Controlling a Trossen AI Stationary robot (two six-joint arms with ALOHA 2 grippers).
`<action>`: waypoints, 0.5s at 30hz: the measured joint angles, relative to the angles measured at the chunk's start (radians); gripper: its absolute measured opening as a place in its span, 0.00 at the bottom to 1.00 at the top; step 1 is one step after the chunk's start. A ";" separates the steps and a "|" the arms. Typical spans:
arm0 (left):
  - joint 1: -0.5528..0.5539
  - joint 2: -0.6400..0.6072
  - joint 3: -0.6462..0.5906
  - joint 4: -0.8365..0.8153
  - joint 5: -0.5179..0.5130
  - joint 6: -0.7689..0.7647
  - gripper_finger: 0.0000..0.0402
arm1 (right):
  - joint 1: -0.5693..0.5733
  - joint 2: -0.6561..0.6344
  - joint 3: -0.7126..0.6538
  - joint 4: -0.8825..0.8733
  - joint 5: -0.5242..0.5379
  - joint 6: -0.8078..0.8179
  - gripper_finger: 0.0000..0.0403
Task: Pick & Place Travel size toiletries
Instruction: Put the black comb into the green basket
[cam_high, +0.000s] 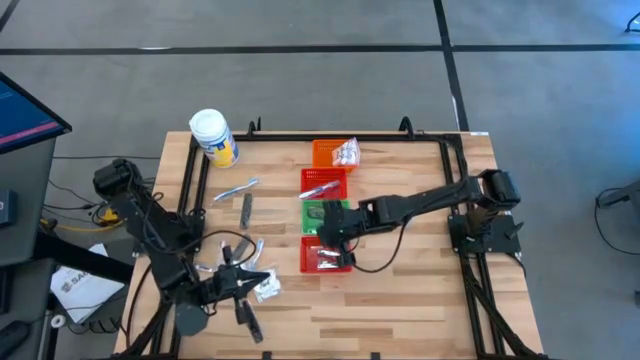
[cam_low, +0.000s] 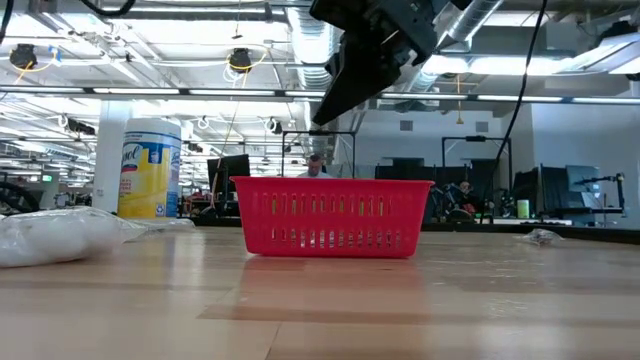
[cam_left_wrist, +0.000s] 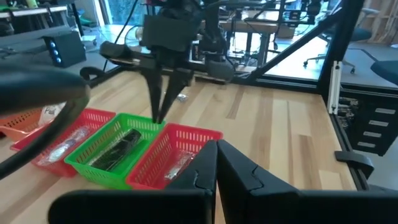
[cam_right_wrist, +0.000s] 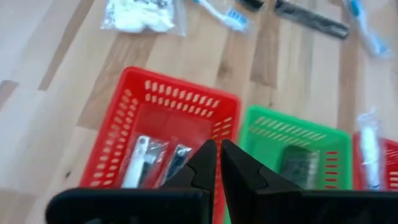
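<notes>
The white jar (cam_low: 149, 168) carries a yellow label with blue lettering — it reads "Lysol"; nothing else shows legible print.

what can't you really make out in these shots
- Low view: contents of the near red basket, hidden by its mesh wall.
- High view: left gripper, dark against scattered toiletries; too small to identify.
- Right wrist view: green basket contents, blurred and partly behind right gripper.
</notes>
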 joint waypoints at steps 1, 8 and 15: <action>0.011 0.000 0.000 0.000 0.012 0.000 0.00 | 0.008 0.000 0.000 -0.010 0.000 0.007 0.04; 0.097 0.000 0.000 0.000 0.126 0.008 0.00 | 0.064 0.000 0.000 -0.068 0.000 0.056 0.03; 0.159 0.000 0.000 -0.003 0.185 0.007 0.00 | 0.123 0.000 0.000 -0.124 0.000 0.118 0.03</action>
